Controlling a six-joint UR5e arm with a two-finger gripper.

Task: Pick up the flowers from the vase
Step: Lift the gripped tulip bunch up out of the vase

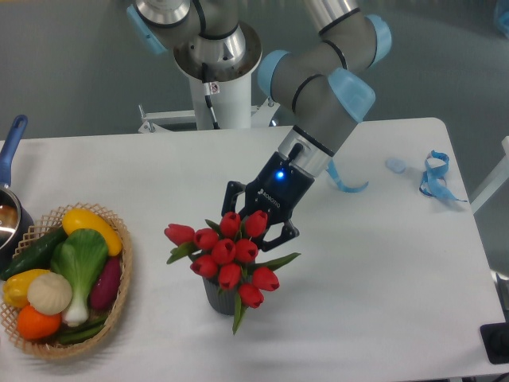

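Hand (253, 225) clenched on flowers (225, 253) from their 1 o'clock side, gripping upper stems so the bunch can lift clear of vase (216, 295) on tabletop (382, 270).

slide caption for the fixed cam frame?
UR5e hand closed around red tulip bunch sitting in dark vase.

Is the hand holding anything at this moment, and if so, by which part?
The hand appears closed on the flowers, gripping the back of the bunch just behind the buds. The stems are still in the vase; the exact contact is hidden.
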